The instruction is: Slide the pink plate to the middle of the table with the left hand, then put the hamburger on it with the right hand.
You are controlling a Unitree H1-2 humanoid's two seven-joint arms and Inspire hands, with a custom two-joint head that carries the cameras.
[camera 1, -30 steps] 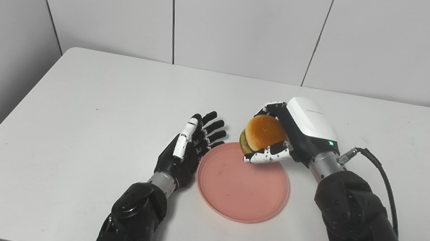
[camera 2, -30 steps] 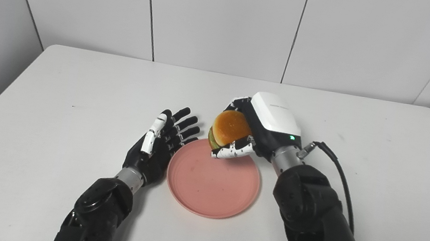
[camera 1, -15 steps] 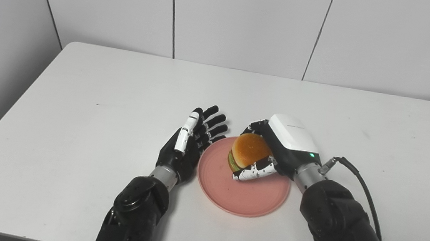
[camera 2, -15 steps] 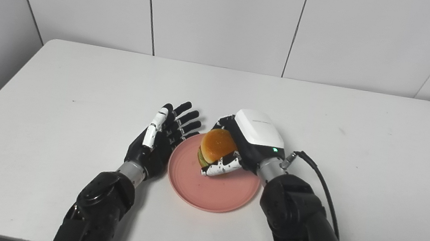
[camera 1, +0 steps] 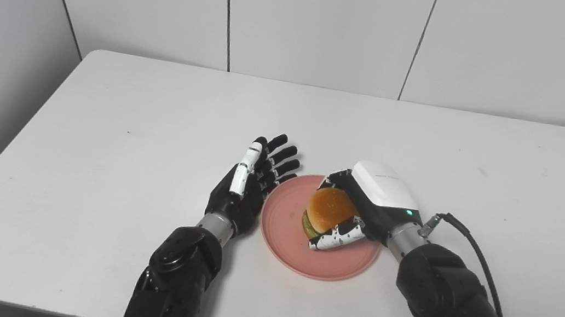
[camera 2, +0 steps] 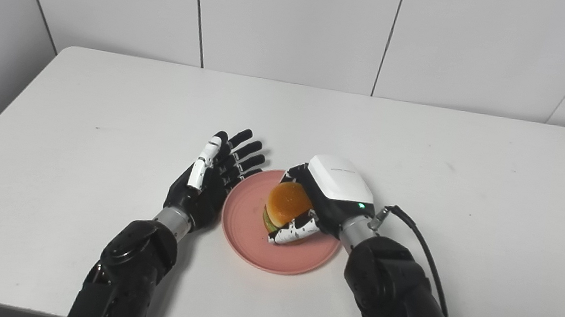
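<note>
Right hand [camera 1: 363, 211] is gripping the hamburger [camera 1: 327, 214] low over the pink plate [camera 1: 282, 236] for release, while the left hand [camera 1: 248, 187] is resting open-fingered against the rim, likely steadying it

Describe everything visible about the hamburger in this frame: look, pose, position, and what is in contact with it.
The hamburger has a rounded, glossy orange-brown top bun with a green lettuce-like layer at its lower left edge; it looks like a toy. It sits low over the middle of the pink plate, tilted slightly left; whether it touches the plate cannot be told. The right hand is shut on it, fingers curled over the far side and the thumb pressed along its near lower side. The left hand lies open beside the plate, not touching the hamburger.
</note>
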